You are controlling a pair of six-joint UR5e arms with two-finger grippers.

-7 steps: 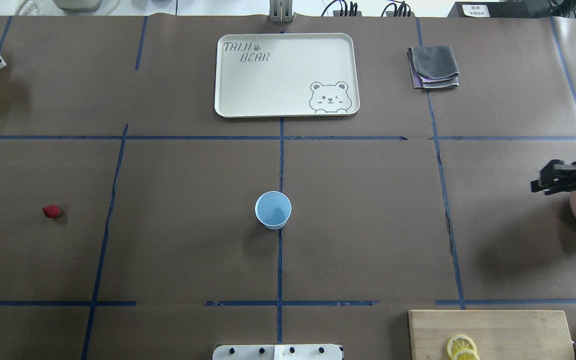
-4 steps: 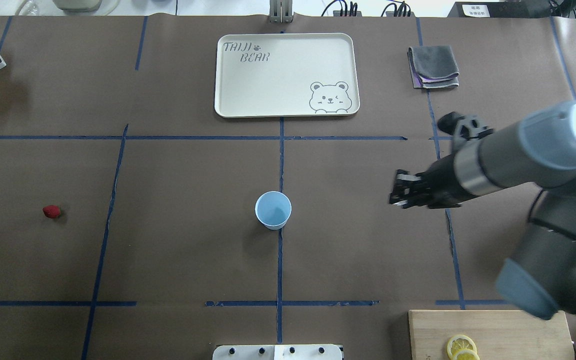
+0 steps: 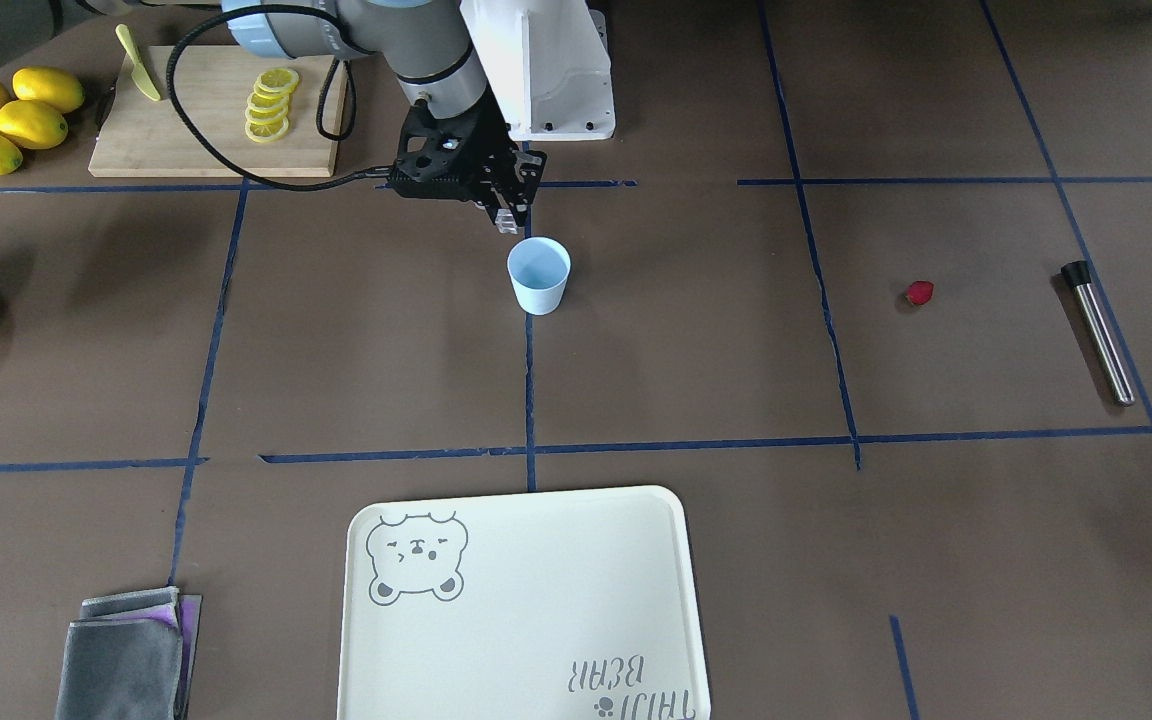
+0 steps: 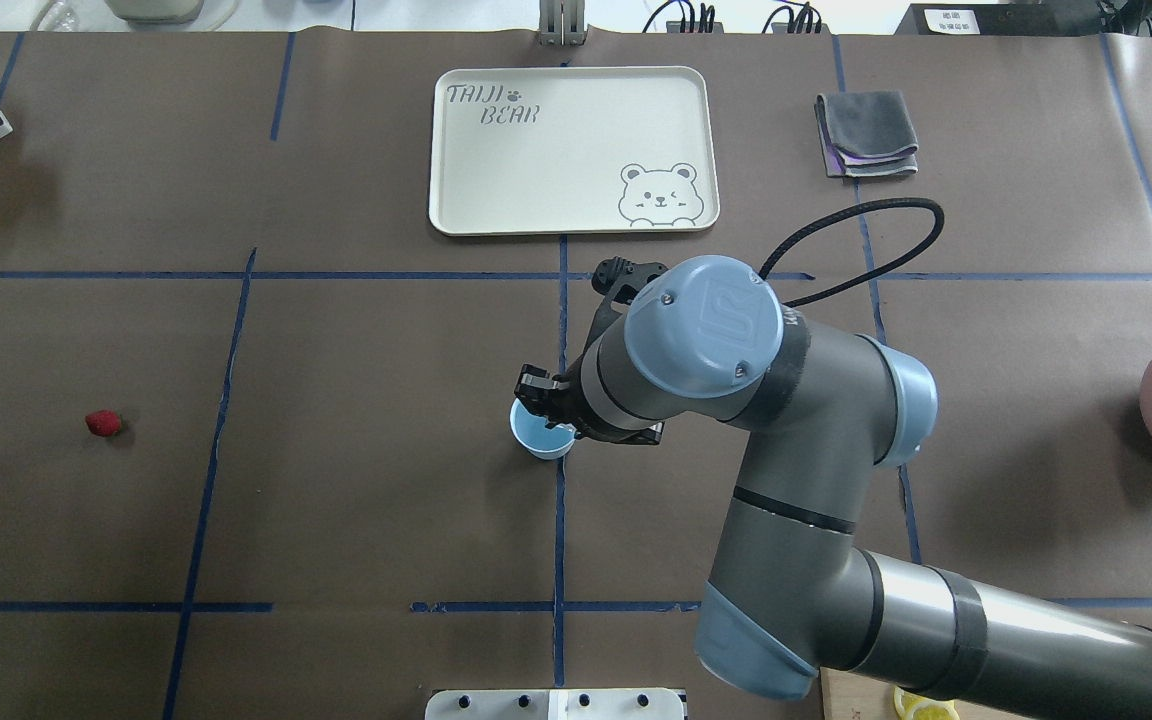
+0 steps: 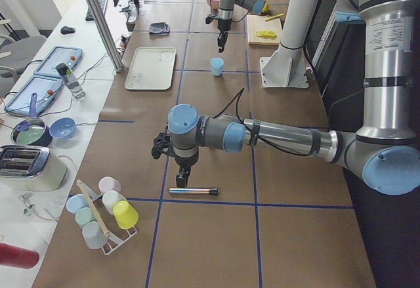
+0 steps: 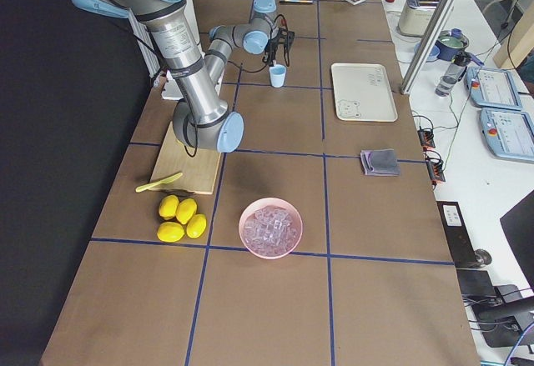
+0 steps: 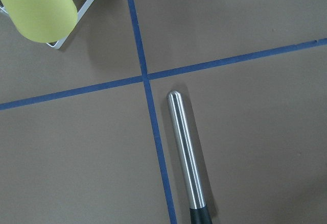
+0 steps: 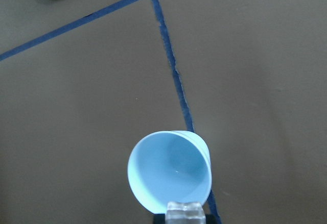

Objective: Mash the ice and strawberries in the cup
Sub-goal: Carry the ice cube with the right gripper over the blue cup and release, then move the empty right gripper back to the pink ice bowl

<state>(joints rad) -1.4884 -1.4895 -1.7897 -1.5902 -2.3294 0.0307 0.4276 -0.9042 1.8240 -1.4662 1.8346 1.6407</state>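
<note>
Front view: your right gripper [image 3: 508,212] is clamped on one ice [image 3: 508,224] lump, just above the cup [image 3: 539,275] rim nearest it, poised for a drop, I judge. The strawberry [image 3: 920,293] lies well beyond the cup from the gripper.

Overhead: the tray [image 4: 576,150] past the gripper reads "TAIJI BEAR".

Left view: your left gripper [image 5: 182,180] hangs over the rod [image 5: 193,191] — jaws apart or together, you cannot tell.

Right wrist: the cup under the ice looks empty.
</note>
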